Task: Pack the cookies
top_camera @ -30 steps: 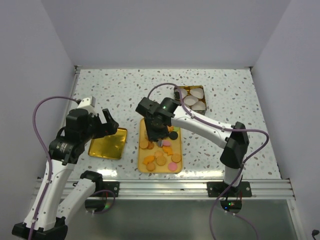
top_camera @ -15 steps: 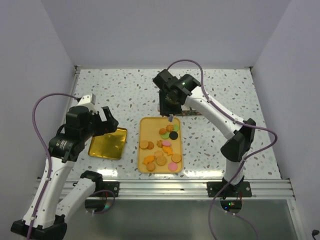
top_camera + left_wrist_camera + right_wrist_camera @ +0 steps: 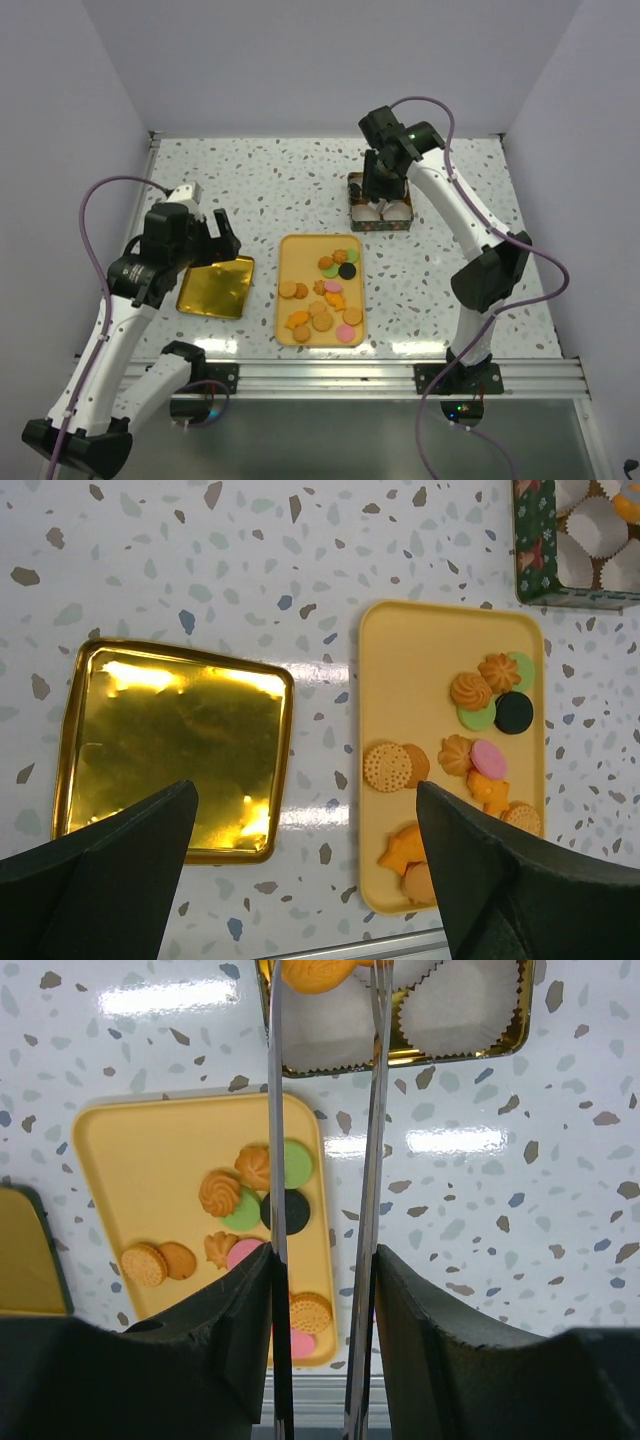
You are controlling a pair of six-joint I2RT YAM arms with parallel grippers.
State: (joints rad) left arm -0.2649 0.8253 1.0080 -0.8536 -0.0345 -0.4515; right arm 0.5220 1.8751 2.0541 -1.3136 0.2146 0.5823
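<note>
Several cookies [image 3: 325,295] in orange, tan, pink, green and black lie on a yellow tray [image 3: 300,262]. My right gripper [image 3: 383,186] hangs over the green tin [image 3: 352,200] of white paper cups, shut on thin metal tongs [image 3: 377,1160]. An orange cookie [image 3: 318,972] sits at the tong tips above a cup. I cannot tell whether the tips still pinch it. My left gripper [image 3: 212,240] stands open and empty above the table between the gold lid [image 3: 170,740] and the tray [image 3: 420,680], with cookies [image 3: 480,730] to its right.
The gold lid [image 3: 215,288] lies left of the tray. The tin [image 3: 400,1057] stands at the back right, its patterned wall [image 3: 540,550] facing the tray. White walls close in the speckled table on three sides, and a metal rail runs along the near edge.
My right arm has swung from over the tray to the back right and now hangs over the tin. The left arm has barely moved.
</note>
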